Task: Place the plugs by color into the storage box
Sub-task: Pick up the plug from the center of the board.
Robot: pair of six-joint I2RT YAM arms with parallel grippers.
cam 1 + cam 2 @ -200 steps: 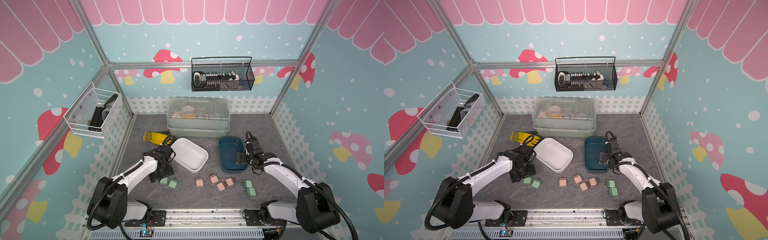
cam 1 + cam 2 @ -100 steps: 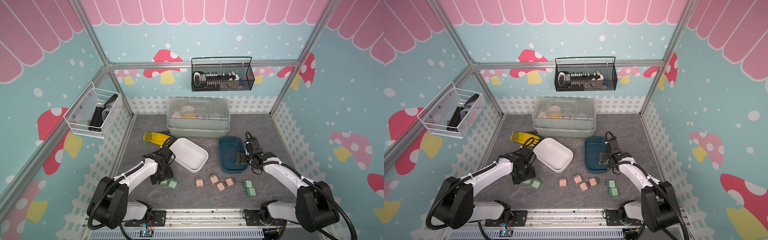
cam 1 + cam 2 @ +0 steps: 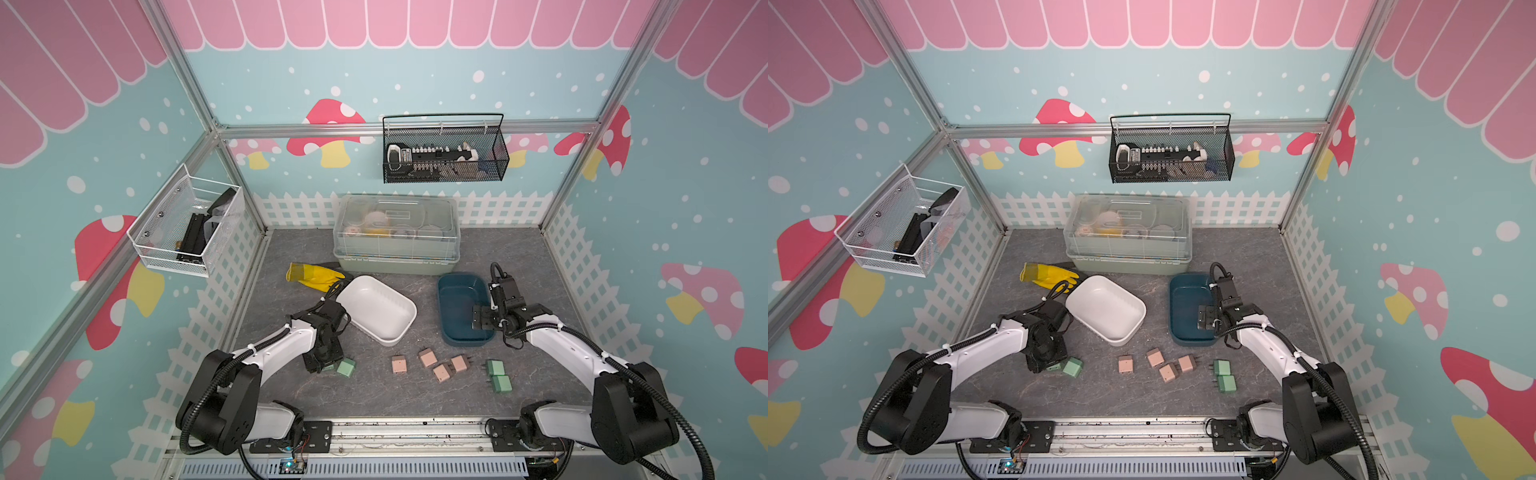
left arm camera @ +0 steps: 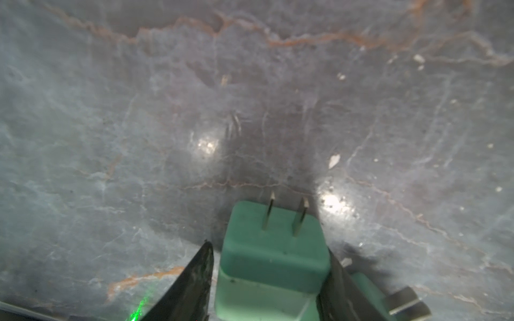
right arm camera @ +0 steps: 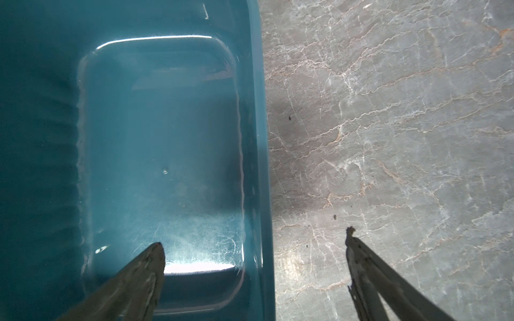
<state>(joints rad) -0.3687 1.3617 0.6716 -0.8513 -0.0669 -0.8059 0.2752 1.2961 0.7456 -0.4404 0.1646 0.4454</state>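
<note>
1. Green plug (image 4: 278, 236) lies on the bench (image 4: 250, 111) between the jaws of the left pincer (image 4: 269, 247), seemingly for lifting; whether it is clamped I cannot tell.
2. Right pincer (image 5: 253, 238) hangs apart and empty over the teal tub (image 5: 155, 125).

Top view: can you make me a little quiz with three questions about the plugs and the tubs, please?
1. How many pink plugs can you count in both top views?
2. True or false: the white tub has no plugs in it.
3. The left gripper has its jaws on either side of a plug. What colour is it? A pink, B green, C yellow.
Key: 1. four. 2. true. 3. B, green.
</note>
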